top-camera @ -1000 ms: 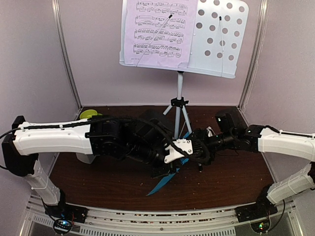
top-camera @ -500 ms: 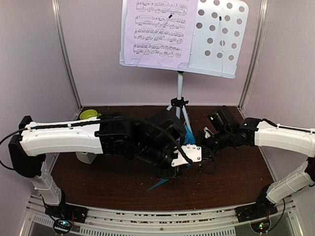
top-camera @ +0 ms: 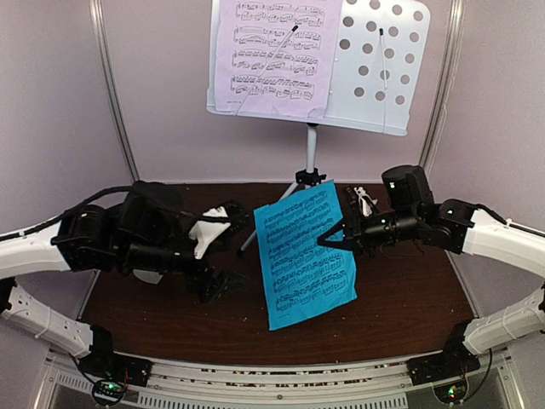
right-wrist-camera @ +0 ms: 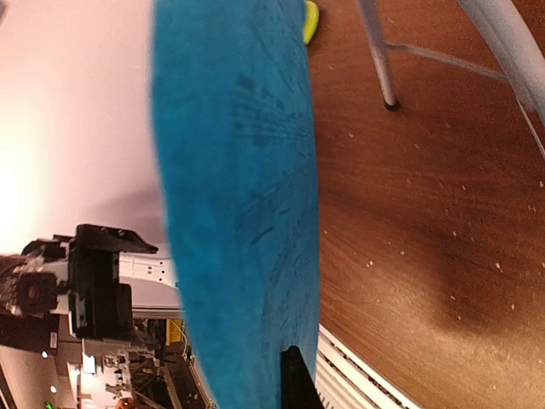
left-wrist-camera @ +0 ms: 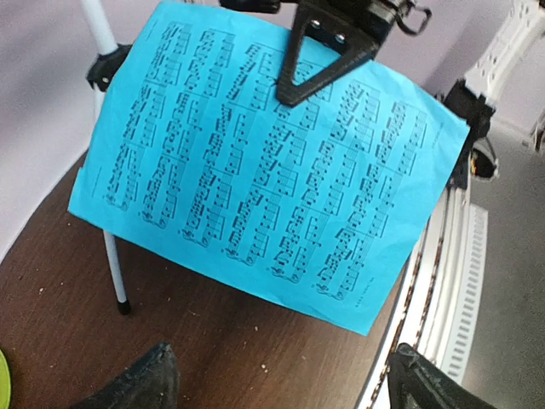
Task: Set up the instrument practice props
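A cyan sheet-music page (top-camera: pixel 308 256) hangs in mid-air above the dark brown worktop (top-camera: pixel 409 294), between two white robot arms. The right end effector (top-camera: pixel 332 237) is clenched on the page, pinching it about halfway along one long edge. From above, the sheet spreads away from that grip toward the robot's left. Its long axis runs from the back of the worktop toward the near edge, and the printed face is tipped up to the overhead camera. The left end effector (top-camera: pixel 234 250) has its fingers spread wide and empty. It sits just beside the page's free long edge without touching it, and its own camera looks squarely at the printed staves. Behind and above both arms stands the white perforated music stand (top-camera: pixel 387 72) on its silver tripod (top-camera: pixel 312 153). A lilac page (top-camera: pixel 272 55) covers the left half of the stand's desk, while the right half is bare. The open spot therefore lies up and back from the held sheet, on the right arm's side, so the right arm is probably the one better placed to lift the page there. Since the page is held at one edge only, it will likely sag or swing as it rises.
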Tool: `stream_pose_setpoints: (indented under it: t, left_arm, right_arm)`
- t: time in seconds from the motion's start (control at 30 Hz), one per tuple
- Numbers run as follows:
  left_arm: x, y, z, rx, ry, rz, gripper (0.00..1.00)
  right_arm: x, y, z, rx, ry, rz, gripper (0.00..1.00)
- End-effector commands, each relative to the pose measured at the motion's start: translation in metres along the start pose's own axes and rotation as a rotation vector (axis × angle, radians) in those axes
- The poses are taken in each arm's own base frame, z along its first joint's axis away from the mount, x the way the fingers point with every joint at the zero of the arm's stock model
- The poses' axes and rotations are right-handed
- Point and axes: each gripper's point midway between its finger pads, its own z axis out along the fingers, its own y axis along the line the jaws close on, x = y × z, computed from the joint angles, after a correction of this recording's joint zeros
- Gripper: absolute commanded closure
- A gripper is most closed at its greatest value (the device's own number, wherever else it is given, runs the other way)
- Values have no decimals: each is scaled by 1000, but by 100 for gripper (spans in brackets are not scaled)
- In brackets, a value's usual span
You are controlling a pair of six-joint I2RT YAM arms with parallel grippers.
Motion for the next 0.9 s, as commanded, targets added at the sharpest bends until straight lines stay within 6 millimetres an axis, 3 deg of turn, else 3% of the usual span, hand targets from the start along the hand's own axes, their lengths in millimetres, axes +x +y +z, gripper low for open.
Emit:
stream_pose_setpoints:
  t: [0.0, 0.13, 0.23, 0.33, 0.47, 0.63, 0.87]
  left_arm:
    - [-27, 14, -21, -31, -248, -227, 12]
    - [-29, 27, -39, -66, -364, -336, 13]
    - [-28, 38, -50, -108, -426, -396, 13]
    - [-25, 41, -55, -111, -457, -415, 13]
    - [-23, 35, -61, -79, -490, -378, 14]
    - [-24, 26, -65, -42, -470, -301, 6]
    - [-54, 9, -73, 51, -489, -222, 6]
  right_arm:
    - [0, 42, -22, -166, -67, -290, 100]
    - [14, 66, -35, -287, -72, -426, 100]
    - [38, 88, -38, -361, -11, -538, 100]
    - [55, 110, -43, -431, 8, -630, 100]
    - [62, 145, -59, -533, -33, -737, 99]
    - [62, 181, -81, -604, -97, -823, 97]
    - [44, 209, -106, -626, -222, -855, 96]
